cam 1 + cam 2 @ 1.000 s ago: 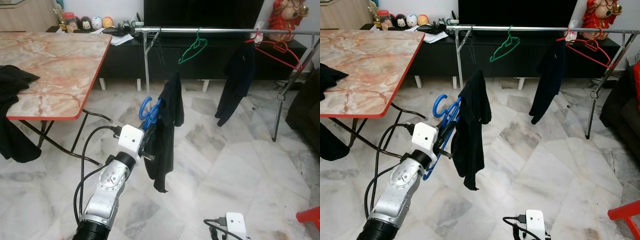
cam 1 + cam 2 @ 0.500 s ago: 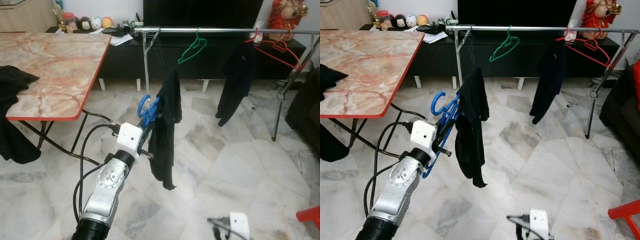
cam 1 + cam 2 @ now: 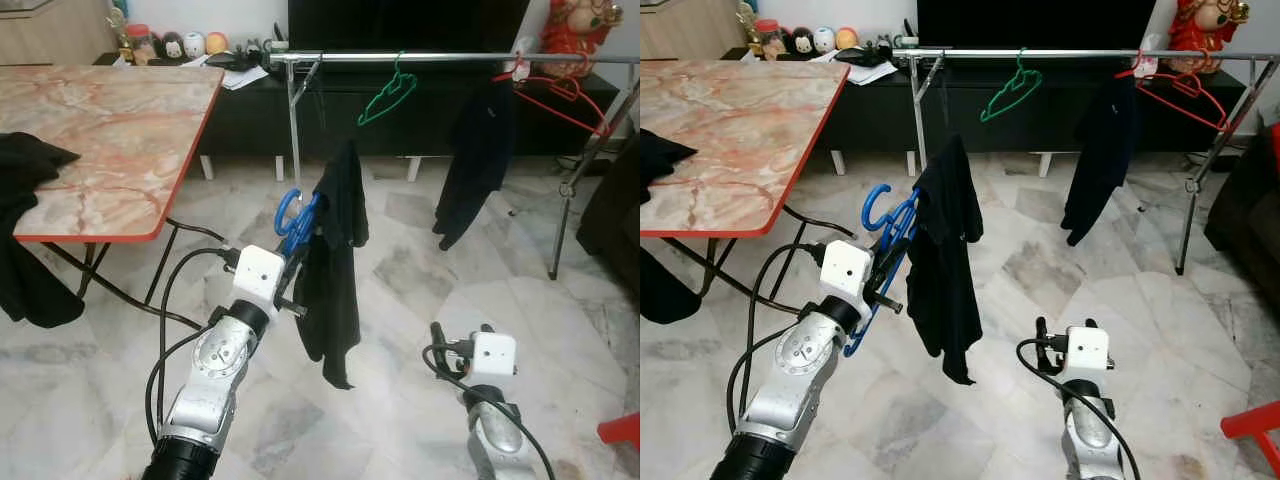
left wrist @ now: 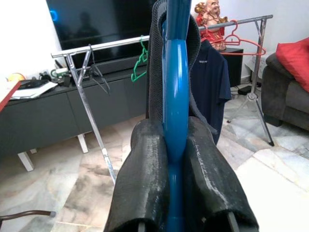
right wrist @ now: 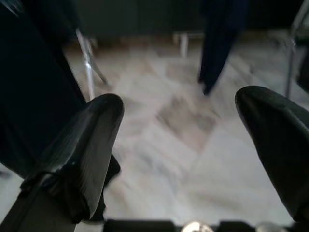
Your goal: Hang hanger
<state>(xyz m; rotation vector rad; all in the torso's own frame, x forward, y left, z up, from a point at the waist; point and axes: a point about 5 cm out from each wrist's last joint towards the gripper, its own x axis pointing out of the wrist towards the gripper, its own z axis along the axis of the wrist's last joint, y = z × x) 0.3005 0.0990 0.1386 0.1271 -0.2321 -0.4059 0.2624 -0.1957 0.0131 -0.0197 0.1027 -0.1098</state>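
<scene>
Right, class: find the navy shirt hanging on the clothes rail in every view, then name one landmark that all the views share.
Left eye view: navy shirt hangs from the rail, upper right.
Right eye view: same spot.
Left wrist view: beyond the blue hanger clamped in the left gripper, at.
Right wrist view: far off, past the open right gripper, at.
Shared landmark: the rack's upright post.

We find no writing, label, brand or number that we can read here. The navy shirt [image 4: 211,82] on the rail bears a small chest mark, too blurred for us to make out.
</scene>
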